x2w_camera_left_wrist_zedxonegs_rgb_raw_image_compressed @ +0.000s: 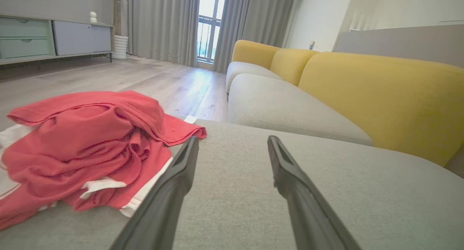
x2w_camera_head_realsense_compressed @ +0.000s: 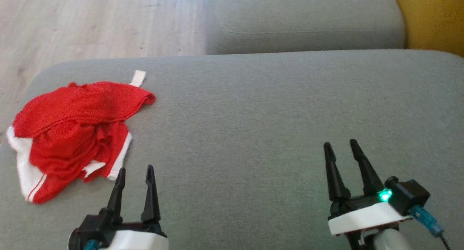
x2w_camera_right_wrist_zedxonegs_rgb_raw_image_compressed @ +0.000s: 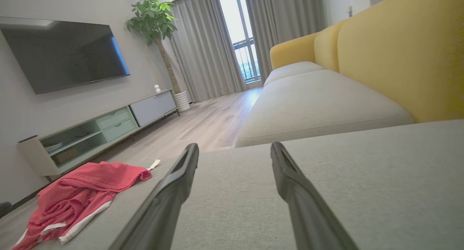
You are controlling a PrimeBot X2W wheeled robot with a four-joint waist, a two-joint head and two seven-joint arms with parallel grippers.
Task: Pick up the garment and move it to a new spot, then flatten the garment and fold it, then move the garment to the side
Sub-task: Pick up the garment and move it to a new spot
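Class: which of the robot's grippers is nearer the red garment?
Left. The left gripper is right beside the red garment; the right gripper is far across the grey cushion.

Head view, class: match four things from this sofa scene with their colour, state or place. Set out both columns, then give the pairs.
Column one:
1 garment
2 left tool
3 right tool
4 sofa backrest

Column two:
a yellow
b open, over bare grey cushion
c red and white, crumpled
d open, beside the garment

Pairs: 1c, 2d, 3b, 4a

No readable text or labels anywhere.
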